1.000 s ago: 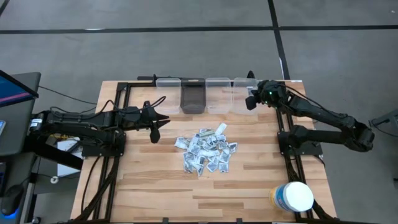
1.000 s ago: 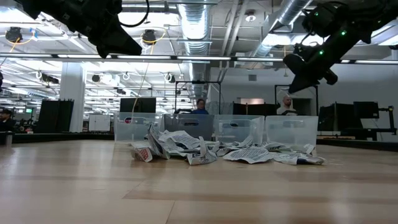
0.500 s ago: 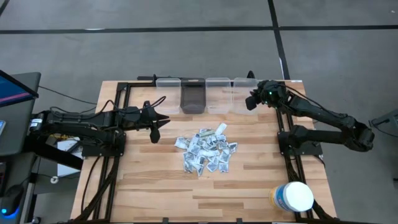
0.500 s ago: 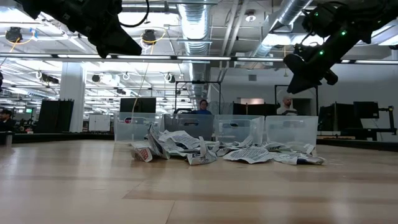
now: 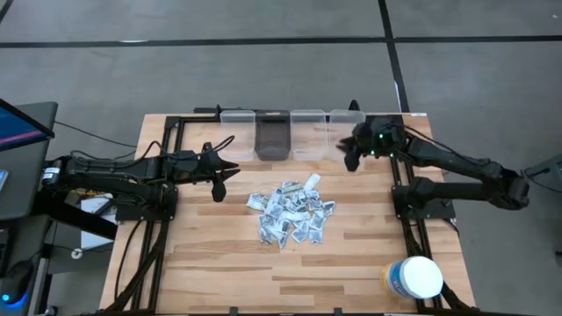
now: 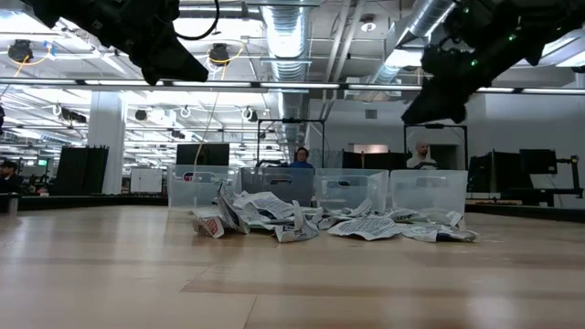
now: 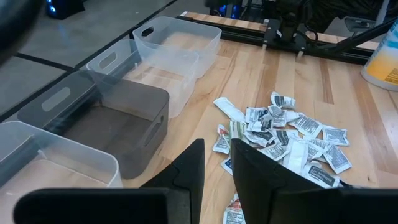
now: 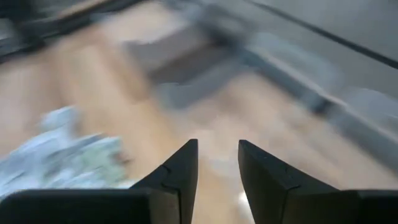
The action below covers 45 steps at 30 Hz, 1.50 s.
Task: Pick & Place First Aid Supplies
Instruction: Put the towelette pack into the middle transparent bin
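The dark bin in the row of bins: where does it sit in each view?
High: dark bin, second from left, at the table's far edge.
Low: behind the packet pile, second from left.
Left wrist, between clear bins.
Right wrist: too blurred to tell.
Shared landmark: the packet pile.

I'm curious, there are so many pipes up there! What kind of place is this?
Probably a big robot lab or workshop: bare ceiling pipes, two robot arms over a wooden table, and people at monitors behind.

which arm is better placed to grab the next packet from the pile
Probably the left. The left gripper hangs open and empty beside the pile of packets, facing it. The right gripper is also open and empty but sits back by the clear bins.
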Motion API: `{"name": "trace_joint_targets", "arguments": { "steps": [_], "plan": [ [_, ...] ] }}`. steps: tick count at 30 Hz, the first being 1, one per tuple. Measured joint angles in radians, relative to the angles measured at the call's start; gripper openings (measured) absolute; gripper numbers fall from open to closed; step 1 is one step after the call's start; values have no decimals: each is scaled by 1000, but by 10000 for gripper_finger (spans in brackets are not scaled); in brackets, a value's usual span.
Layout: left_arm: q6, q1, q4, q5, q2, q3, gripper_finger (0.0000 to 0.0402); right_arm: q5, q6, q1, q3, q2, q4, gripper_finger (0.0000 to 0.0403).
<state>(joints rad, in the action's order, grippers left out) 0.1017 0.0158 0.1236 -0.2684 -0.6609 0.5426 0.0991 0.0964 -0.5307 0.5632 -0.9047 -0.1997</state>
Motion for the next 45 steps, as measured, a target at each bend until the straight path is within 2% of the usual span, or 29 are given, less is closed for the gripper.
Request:
{"name": "trace_joint_targets", "arguments": {
  "steps": [4,9,13,17,23,32,45],
  "plan": [
    [0,0,1,0,0,0,78,96,-66,122,0,0,4,109],
    [0,0,3,-11,0,0,78,91,-78,262,0,0,-30,108],
    [0,0,2,-16,0,0,78,86,-77,333,0,-13,-62,108],
    [0,0,3,-19,0,0,78,85,-42,379,0,-68,-73,108],
    [0,0,3,-16,0,0,78,83,-20,450,0,-227,-32,108],
    [0,0,3,-12,0,0,78,83,-24,506,0,-426,85,108],
    [0,0,-4,-12,0,0,78,83,-27,505,0,-547,9,108]
  ]
}}
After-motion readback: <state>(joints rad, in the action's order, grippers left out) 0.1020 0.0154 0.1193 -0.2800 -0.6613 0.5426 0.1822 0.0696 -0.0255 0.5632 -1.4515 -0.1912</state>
